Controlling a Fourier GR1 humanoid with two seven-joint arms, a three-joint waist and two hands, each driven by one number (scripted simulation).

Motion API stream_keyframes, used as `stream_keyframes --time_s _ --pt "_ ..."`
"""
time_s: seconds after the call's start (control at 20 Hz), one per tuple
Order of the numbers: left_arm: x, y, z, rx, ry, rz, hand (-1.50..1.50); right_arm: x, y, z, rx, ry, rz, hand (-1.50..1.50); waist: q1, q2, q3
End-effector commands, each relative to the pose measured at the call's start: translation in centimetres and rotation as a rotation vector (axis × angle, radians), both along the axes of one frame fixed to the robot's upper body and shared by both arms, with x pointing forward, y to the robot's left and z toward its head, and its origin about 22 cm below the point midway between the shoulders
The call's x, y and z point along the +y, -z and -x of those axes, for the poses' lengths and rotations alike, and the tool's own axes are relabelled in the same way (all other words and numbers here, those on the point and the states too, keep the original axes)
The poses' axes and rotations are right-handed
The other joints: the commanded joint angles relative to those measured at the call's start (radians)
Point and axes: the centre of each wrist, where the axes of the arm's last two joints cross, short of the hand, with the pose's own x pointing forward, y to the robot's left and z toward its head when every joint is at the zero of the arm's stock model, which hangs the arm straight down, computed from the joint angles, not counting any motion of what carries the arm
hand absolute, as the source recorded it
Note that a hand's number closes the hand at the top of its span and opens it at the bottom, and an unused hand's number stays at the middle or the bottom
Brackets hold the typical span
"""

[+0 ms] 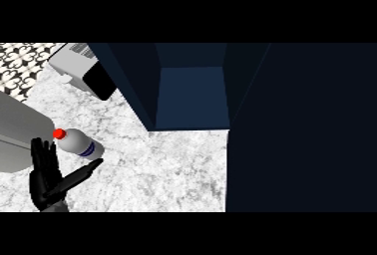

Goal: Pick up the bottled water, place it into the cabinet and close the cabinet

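Observation:
A clear water bottle [78, 143] with a red cap and a blue label band stands on the marble counter [162, 169] at the left. My left hand [49, 180] shows at the lower left with fingers straight and thumb spread, just below and beside the bottle. Whether the thumb touches the bottle I cannot tell. The dark blue cabinet [191, 94] stands open at the top centre, its inside empty. Its open door [302, 129] fills the right side of the view. My right hand is not visible.
A grey appliance with a black front [81, 69] sits at the top left. A large grey rounded object [18, 134] lies along the left edge, touching the bottle's cap end. A patterned tile floor [22, 64] shows in the upper left corner.

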Motion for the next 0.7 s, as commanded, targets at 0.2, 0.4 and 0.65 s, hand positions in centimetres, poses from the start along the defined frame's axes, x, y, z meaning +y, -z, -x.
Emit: stream_keyframes --time_s 0.2,0.4,0.65 --pt "-1.8 3.1 -1.1 -0.04 0.117 0.121 -1.5 -0.6 -3.4 1.3 -0.047 -0.012 0.004 -1.5 -0.001 0.001 0.0" --pt "-2.0 4.3 -1.3 -0.083 0.111 0.133 -1.5 0.1 -2.0 0.1 -0.049 0.011 -0.025 -1.5 0.007 0.004 0.0" --pt "-1.4 5.1 -1.2 -0.143 0.009 0.181 1.5 0.2 -2.9 1.6 -0.053 0.005 -0.018 -1.5 -0.007 0.006 -0.002"
